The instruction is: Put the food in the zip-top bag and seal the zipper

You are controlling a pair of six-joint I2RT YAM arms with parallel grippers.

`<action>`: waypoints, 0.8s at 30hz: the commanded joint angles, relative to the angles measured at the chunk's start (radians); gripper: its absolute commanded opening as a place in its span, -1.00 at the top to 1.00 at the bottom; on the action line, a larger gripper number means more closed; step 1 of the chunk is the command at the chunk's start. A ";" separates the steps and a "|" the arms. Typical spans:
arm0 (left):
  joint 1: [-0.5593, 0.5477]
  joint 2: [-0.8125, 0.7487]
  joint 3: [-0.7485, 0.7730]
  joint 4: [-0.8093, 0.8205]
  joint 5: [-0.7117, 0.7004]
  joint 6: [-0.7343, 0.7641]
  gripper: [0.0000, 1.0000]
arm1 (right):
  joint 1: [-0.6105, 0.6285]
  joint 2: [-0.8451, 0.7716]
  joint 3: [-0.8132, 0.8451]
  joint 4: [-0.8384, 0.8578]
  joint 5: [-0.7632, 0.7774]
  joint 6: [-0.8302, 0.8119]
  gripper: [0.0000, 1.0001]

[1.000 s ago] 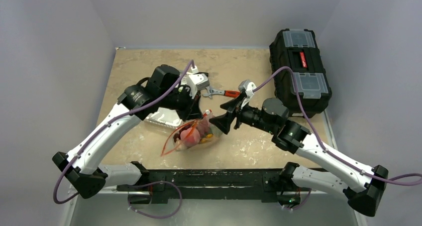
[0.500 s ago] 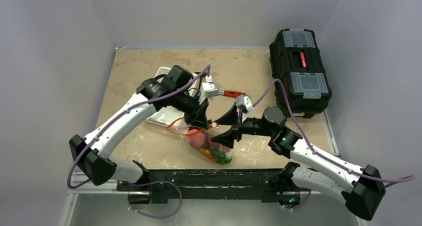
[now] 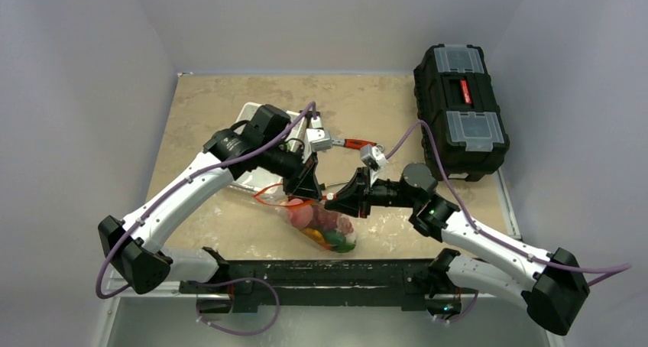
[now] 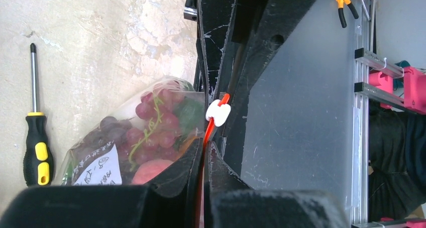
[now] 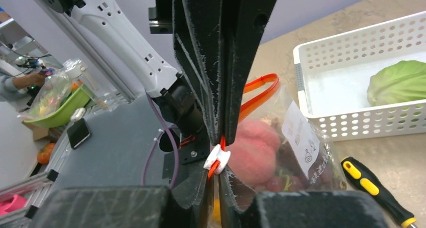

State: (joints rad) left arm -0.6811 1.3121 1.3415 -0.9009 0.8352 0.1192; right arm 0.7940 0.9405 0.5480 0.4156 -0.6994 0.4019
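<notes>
- Pinching the zipper [image 4: 207,134], my left end effector [image 4: 203,146] is closed to a sliver, with the red-orange strip caught between its fingers.
- My right end effector [image 5: 216,177] is just as narrow. It is clamped on the same strip from the opposite side, tip to tip with the left one.
- A small white slider [image 5: 217,158] sits on the strip right between the two sets of fingertips and touches both.
- The zip-top bag [image 3: 325,226] lies just beside the white basket [image 5: 361,32], on the basket's side toward the arm bases, with its filled body resting on the surface.
- Inside the bag I can see the grapes [image 4: 150,130] and the peach [image 5: 256,148] pressed against the clear wall, behind the white label [image 5: 300,143].
- The cabbage [image 5: 397,82] is inside the basket.
- A yellow-and-black screwdriver [image 5: 370,184] lies on the surface near the basket, just beside the bag.
- A red-handled wrench [image 3: 353,143] lies near the basket's right side, and the black toolbox [image 3: 461,106] stands well apart from the basket, further right.
- The bag's long axis slants away from the basket toward the arm bases and to the right. Its mouth edge faces the basket, and the free end of the zipper curls up in a loop on that side.
</notes>
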 commanded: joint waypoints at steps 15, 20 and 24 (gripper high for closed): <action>-0.033 -0.048 -0.058 0.088 0.038 -0.006 0.12 | 0.000 -0.067 -0.006 0.031 0.026 0.055 1.00; -0.035 -0.038 -0.063 0.077 0.064 0.006 0.18 | -0.001 -0.091 -0.004 0.008 0.034 0.044 1.00; -0.035 -0.027 -0.059 0.076 0.069 0.002 0.61 | -0.001 -0.099 -0.007 -0.002 0.046 0.036 1.00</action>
State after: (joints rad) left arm -0.7101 1.2793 1.2800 -0.8371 0.8608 0.0971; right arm 0.7918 0.8692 0.5331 0.3782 -0.6674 0.4442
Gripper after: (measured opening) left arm 0.295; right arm 0.007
